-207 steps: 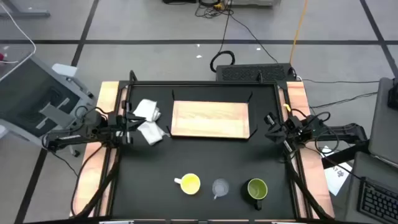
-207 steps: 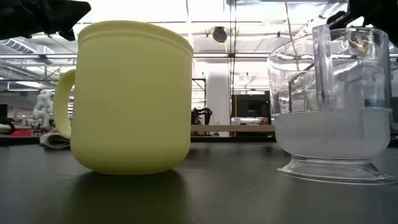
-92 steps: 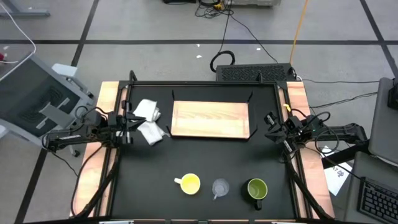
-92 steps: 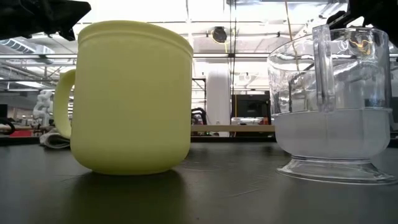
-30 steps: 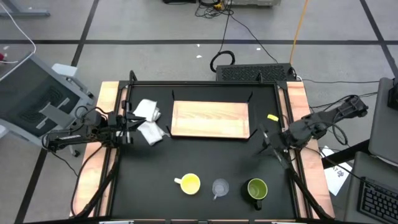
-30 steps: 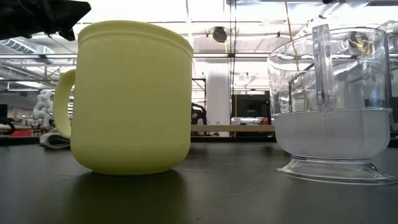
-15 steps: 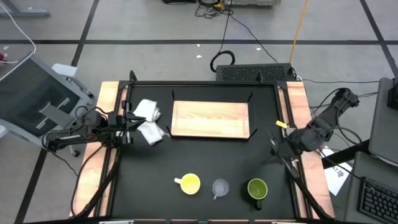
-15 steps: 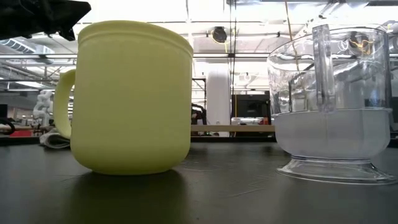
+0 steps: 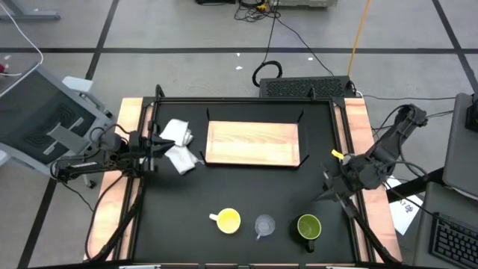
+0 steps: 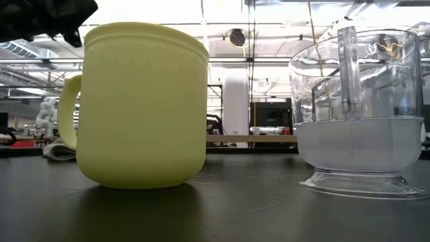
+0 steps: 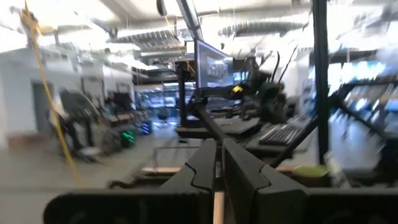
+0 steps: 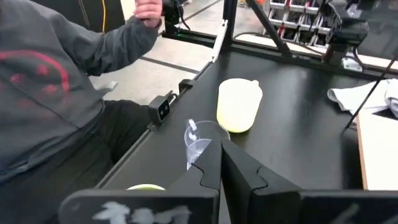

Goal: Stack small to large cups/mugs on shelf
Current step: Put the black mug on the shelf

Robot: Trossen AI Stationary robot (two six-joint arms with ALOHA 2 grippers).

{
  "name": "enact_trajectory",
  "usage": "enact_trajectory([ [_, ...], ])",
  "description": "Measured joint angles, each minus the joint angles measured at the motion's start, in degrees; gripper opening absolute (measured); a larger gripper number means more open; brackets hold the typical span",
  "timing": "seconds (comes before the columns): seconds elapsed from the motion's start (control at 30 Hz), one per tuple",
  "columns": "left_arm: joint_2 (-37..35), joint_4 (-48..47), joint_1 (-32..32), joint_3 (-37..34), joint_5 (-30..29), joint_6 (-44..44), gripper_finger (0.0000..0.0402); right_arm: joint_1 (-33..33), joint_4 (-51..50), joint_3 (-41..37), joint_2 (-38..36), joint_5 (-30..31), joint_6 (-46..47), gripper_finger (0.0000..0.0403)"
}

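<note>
The yellow mug [image 9: 228, 220], the clear glass cup [image 9: 264, 224] and the dark green mug [image 9: 308, 227] stand upright in a row near the table's near edge. The light-wood shelf [image 9: 252, 143] lies at the far middle. My right gripper [image 9: 327, 188] is shut and empty, above the table just far-right of the green mug. Its wrist view shows the yellow mug [image 12: 239, 104], the glass cup [image 12: 199, 140] and the green mug's rim [image 12: 146, 186]. My left gripper [image 9: 154, 142] waits shut at the left edge, beside the white cloth [image 9: 178, 146].
A person in a grey top [image 12: 56, 81] stands past the table's near edge. The low view shows the yellow mug [image 10: 141, 107] and the glass cup [image 10: 356, 114] close up, with the shelf [image 10: 252, 138] behind. Black frame rails run along the table's sides.
My right gripper has gone toward the table's near edge, toward the green mug, and its arm has swung out to the right. The mugs, the cup and the shelf have not moved.
</note>
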Motion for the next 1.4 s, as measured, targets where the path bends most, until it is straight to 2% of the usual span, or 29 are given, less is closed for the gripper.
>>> enact_trajectory([
  [0.1,-0.02,-0.09,0.00,0.00,0.16,-5.88,0.0033,0.54,0.18,-0.81,0.00,1.35,0.66,0.0000],
  [0.17,0.18,-1.19,0.01,0.00,2.27,-8.25,0.0033,0.72,0.60,-1.35,0.00,1.38,0.81,0.0000],
  [0.27,1.71,-2.86,-0.02,-0.02,5.77,-9.41,0.0033,0.85,0.76,-1.75,0.02,1.43,1.33,0.0000],
  [0.37,4.29,-3.33,-0.02,-0.02,8.49,-10.88,0.0033,1.43,0.81,-1.75,0.00,3.94,2.16,0.0000],
  [0.47,7.80,-4.95,-0.03,-0.02,9.46,-11.97,0.0033,2.61,0.81,-1.75,0.00,5.71,2.45,0.0000],
  [0.73,17.48,-1.18,-2.36,-0.02,9.44,-13.06,0.0033,4.70,0.69,-1.75,3.96,7.14,4.27,0.0000],
  [1.0,22.31,6.33,-4.93,-0.02,9.44,-13.18,0.0033,4.65,0.53,-0.85,11.68,6.67,11.18,0.0000],
  [1.1,23.42,8.15,-5.47,-0.02,8.37,-13.18,0.0033,4.67,-1.14,0.92,14.06,3.88,13.89,0.0000],
  [1.23,24.38,8.35,-5.64,-0.02,4.02,-13.12,0.0033,4.92,-7.28,4.50,15.56,3.23,19.67,0.0000],
  [1.4,25.73,8.33,-5.64,-0.02,2.75,-13.12,0.0033,4.91,-13.46,8.00,17.70,-2.28,27.48,0.0000],
])
